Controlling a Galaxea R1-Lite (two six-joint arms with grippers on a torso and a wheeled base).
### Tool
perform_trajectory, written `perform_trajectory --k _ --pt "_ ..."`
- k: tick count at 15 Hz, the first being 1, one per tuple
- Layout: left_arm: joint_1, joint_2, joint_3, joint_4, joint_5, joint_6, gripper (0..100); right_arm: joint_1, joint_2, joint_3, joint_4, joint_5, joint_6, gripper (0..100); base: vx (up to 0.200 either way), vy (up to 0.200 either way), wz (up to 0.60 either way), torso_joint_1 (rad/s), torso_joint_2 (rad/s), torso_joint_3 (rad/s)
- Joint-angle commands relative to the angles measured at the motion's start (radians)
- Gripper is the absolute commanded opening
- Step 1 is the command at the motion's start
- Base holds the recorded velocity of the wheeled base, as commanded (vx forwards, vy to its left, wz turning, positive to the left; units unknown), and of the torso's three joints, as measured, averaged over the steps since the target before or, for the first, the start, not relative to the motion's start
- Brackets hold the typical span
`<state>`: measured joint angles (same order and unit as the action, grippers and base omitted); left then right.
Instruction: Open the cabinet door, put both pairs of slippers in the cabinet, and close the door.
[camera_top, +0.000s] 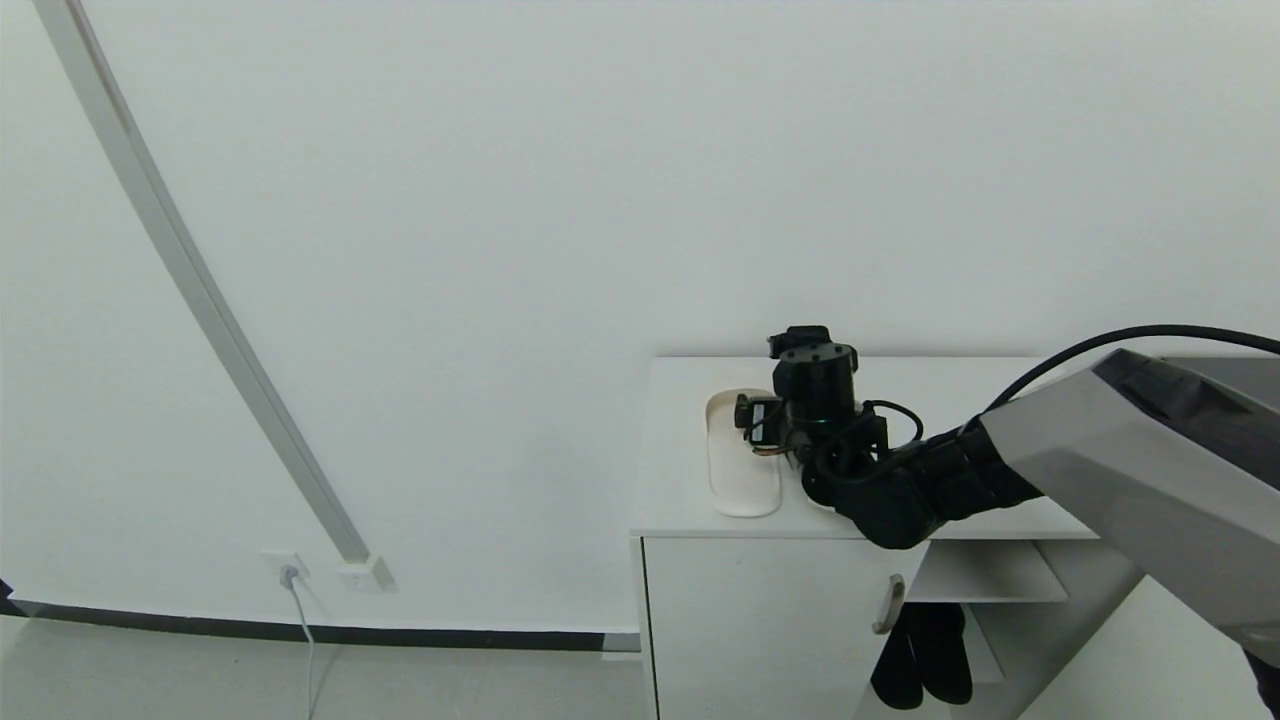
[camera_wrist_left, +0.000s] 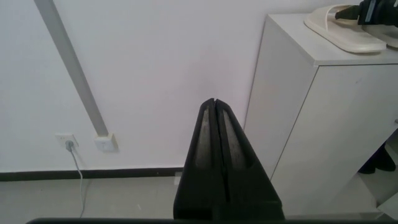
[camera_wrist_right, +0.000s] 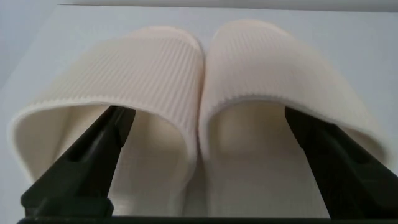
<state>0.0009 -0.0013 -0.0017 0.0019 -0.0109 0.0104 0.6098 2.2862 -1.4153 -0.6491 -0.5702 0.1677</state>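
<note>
— Where is the right pincer (camera_wrist_right: 206, 118)?
— Over the top of the white cabinet (camera_top: 680, 450). Its fingers (camera_wrist_right: 87, 162) are spread wide apart and grip nothing.
— And the cream slippers (camera_wrist_right: 137, 74)?
— They lie flat on the cabinet top, side by side and touching, straight ahead of that pincer. One finger pokes into the mouth of each, under the strap.
— The other pair?
— The black slippers (camera_top: 920, 660) lie flat in the open compartment, well below the right pincer, just beside the shut door (camera_top: 770, 630) and its handle (camera_top: 888, 603).
— The left pincer (camera_wrist_left: 214, 106)?
— Its fingers are pressed together and hold nothing. It sits at about the height of the cream pair.
</note>
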Motion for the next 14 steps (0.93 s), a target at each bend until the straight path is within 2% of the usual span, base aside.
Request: perform_trajectory --k 1,2,13,14 --pt "0.001 0.001 0.0 0.001 0.0 0.0 0 -0.005 0.021 -0.019 0.002 0.0 0.0 100 0.0 0.0 0.0 0.0 0.0 0.0" --pt "0.001 0.001 0.0 0.001 0.0 0.0 0 -0.005 0.022 -0.019 0.002 0.0 0.0 0 0.0 0.0 0.0 0.0 0.0 0.0" --pt "0.001 0.001 0.0 0.001 0.0 0.0 0 0.001 -0.014 -0.008 -0.001 0.001 0.001 0 0.0 0.0 0.0 0.0 0.0 0.0" --pt "0.001 0.001 0.0 0.001 0.0 0.0 0 0.008 -0.05 0.018 -0.001 0.029 0.0 0 0.0 0.0 0.0 0.0 0.0 0.0"
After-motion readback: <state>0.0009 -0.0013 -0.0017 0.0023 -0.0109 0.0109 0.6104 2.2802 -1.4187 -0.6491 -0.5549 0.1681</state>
